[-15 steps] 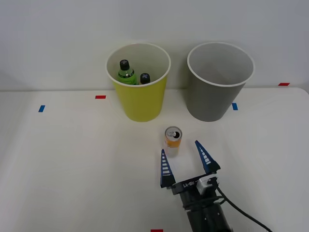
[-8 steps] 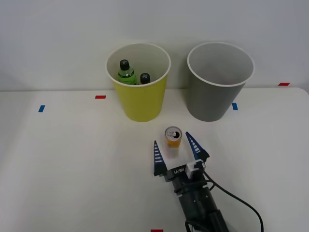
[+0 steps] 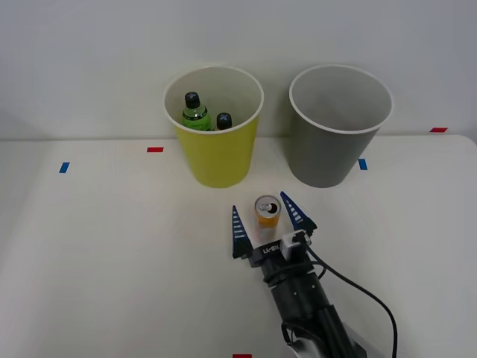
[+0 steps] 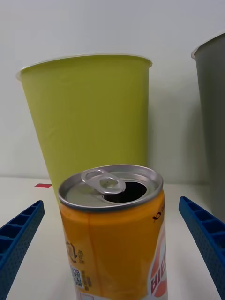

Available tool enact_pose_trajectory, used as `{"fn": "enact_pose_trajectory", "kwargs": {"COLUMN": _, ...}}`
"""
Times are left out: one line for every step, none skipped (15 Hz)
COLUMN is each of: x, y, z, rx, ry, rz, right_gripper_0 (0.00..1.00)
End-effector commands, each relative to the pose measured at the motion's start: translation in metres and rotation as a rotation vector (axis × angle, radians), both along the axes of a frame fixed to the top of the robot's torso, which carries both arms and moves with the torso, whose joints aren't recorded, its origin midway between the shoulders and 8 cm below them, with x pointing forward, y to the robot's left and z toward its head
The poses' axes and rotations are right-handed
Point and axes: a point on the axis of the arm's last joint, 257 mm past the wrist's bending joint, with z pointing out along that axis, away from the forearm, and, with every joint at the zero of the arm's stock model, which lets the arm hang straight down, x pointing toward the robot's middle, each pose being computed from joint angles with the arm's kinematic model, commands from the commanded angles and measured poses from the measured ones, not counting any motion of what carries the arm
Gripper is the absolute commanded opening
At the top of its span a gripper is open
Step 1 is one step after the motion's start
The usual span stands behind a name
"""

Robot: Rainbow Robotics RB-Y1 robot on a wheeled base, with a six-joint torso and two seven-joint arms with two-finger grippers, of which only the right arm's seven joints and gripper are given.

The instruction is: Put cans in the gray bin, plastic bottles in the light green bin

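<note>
Front view. The can (image 3: 267, 210) stands upright on the white table (image 3: 112, 246), orange-yellow body, silver top with the mouth open and the pull tab in place. The right gripper (image 3: 270, 221) has its blue ribbed fingers (image 3: 238, 232) spread wide, one on each side of the can, and the can sits between them near their tips. No finger touches it; a gap shows on both sides. Beyond the fingertips stand two tall tapered bins, well apart from the can: the light green bin (image 3: 216, 153) past the left finger and the gray bin (image 3: 329, 153) past the right finger. Nothing lies between the fingers and the can. Inside the green bin are two bottles (image 3: 195, 110) with black caps, one with a bright green body, the other (image 3: 223, 121) showing little beyond its cap. Small red and blue tape marks (image 3: 155, 150) dot the table.

Right wrist view. The can (image 4: 115, 234) fills the space between the two fingers (image 4: 18, 239), close up, with bare table on either side of it. Here the label shows: orange body, a pale patch with red lettering on the side nearer the right finger, and a small printed code low down. The green bin (image 4: 91, 117) rises straight behind the can; the gray bin (image 4: 213, 108) shows as a strip beyond the right finger. The bins' insides are hidden from this angle.
</note>
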Motion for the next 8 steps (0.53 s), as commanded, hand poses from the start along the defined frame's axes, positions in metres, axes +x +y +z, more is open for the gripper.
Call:
{"fn": "enact_pose_trajectory", "kwargs": {"x": 0.0006, "y": -0.0015, "z": 0.0001, "rx": -0.024, "ry": -0.010, "rz": 0.007, "right_gripper_0": 1.00}}
{"fn": "enact_pose_trajectory", "kwargs": {"x": 0.0004, "y": -0.0025, "z": -0.0007, "rx": -0.036, "ry": -0.013, "rz": 0.009, "right_gripper_0": 1.00}}
{"fn": "enact_pose_trajectory", "kwargs": {"x": 0.0006, "y": -0.0034, "z": -0.0006, "rx": -0.046, "ry": -0.017, "rz": 0.010, "right_gripper_0": 1.00}}
{"fn": "enact_pose_trajectory", "kwargs": {"x": 0.0011, "y": -0.0054, "z": -0.0009, "rx": -0.059, "ry": -0.022, "rz": 0.011, "right_gripper_0": 1.00}}
{"fn": "enact_pose_trajectory", "kwargs": {"x": 0.0013, "y": -0.0062, "z": -0.0013, "rx": -0.069, "ry": -0.025, "rz": 0.017, "right_gripper_0": 1.00}}
{"fn": "enact_pose_trajectory", "kwargs": {"x": 0.0009, "y": -0.0071, "z": -0.0024, "rx": -0.071, "ry": -0.023, "rz": 0.019, "right_gripper_0": 1.00}}
{"fn": "enact_pose_trajectory", "kwargs": {"x": 0.0004, "y": -0.0078, "z": -0.0035, "rx": -0.075, "ry": -0.022, "rz": 0.021, "right_gripper_0": 1.00}}
{"fn": "enact_pose_trajectory", "kwargs": {"x": 0.0009, "y": -0.0081, "z": -0.0031, "rx": -0.077, "ry": -0.023, "rz": 0.021, "right_gripper_0": 1.00}}
